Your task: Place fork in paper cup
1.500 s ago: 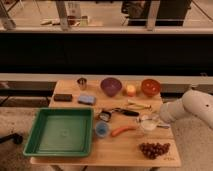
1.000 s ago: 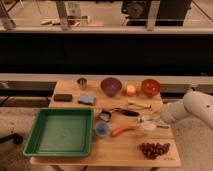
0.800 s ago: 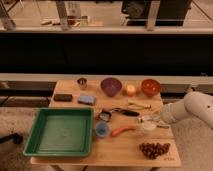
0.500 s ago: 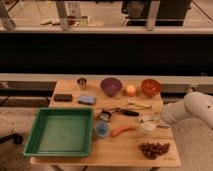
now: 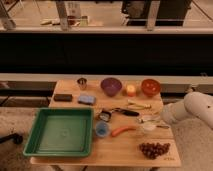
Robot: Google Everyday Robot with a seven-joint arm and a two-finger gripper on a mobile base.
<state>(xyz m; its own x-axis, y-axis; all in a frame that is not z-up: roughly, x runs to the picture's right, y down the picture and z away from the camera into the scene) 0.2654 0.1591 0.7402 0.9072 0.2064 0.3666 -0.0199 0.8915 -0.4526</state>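
Hardly any change against half a second ago: same spot for the gripper (image 5: 161, 118), just right of the paper cup (image 5: 147, 128), by the right edge of the wooden table (image 5: 125, 150). Against a second and a half ago, only a slight drift of the white arm (image 5: 192, 107) rightward, away from the paper cup. No shift among the things on the table.

The gripper is closed; cannot tell any hold on anything.

Just behind the paper cup, close to its rim: the fork (image 5: 150, 119), thin and pale, flat on the wood. Long axis roughly left to right, slightly slanted, with the right end nearer the gripper and a little toward the front. Cannot tell the tine end from the handle end.

Left of the paper cup, close by: an orange carrot (image 5: 122, 131), then a blue cup (image 5: 102, 130), then, well to the left, a green tray (image 5: 59, 152). Behind and left of the paper cup: a black-handled utensil (image 5: 126, 112). Straight behind it, beyond the fork: a yellow-green utensil (image 5: 140, 105). In front of the paper cup, near the table's front edge: a bunch of dark grapes (image 5: 154, 148). Far behind the paper cup: an orange bowl (image 5: 150, 87).
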